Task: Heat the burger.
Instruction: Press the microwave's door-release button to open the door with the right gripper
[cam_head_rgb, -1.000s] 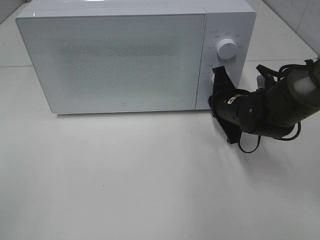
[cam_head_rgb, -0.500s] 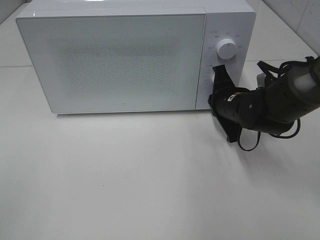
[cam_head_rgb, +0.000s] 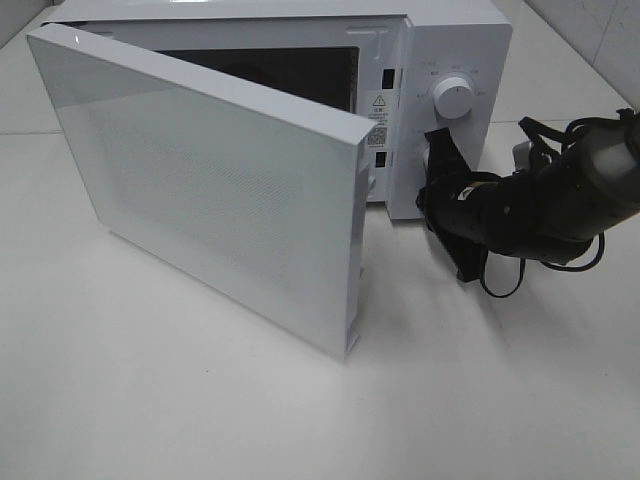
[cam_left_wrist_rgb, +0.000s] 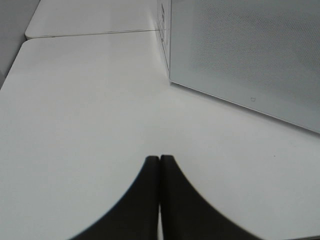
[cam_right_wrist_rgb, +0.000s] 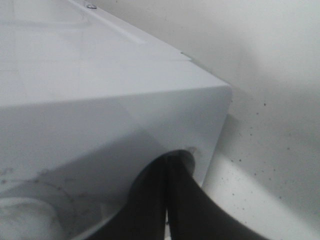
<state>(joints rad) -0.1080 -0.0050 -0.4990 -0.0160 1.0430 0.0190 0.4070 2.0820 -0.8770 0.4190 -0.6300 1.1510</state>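
Note:
The burger is not visible in any view. The white microwave (cam_head_rgb: 450, 40) stands at the back of the table with its door (cam_head_rgb: 210, 190) swung open toward the front left. Only a dark strip of the cavity (cam_head_rgb: 300, 65) shows above the door. My right gripper (cam_head_rgb: 424, 192) is shut, with its tips against the lower part of the control panel below the dial (cam_head_rgb: 453, 98). In the right wrist view the shut gripper (cam_right_wrist_rgb: 167, 157) touches the microwave's white corner (cam_right_wrist_rgb: 100, 100). My left gripper (cam_left_wrist_rgb: 160, 159) is shut and empty, high over the table near the open door (cam_left_wrist_rgb: 250, 50).
The open door juts far out over the white table (cam_head_rgb: 200, 400), taking up its left and middle. The right arm (cam_head_rgb: 560, 200) and its cables lie to the right of the microwave. A seam in the table (cam_left_wrist_rgb: 90, 34) runs past the microwave's side.
The microwave door, closed in both earlier frames, has sprung open and swung out toward the front left. The right gripper has stayed at the lower control panel.

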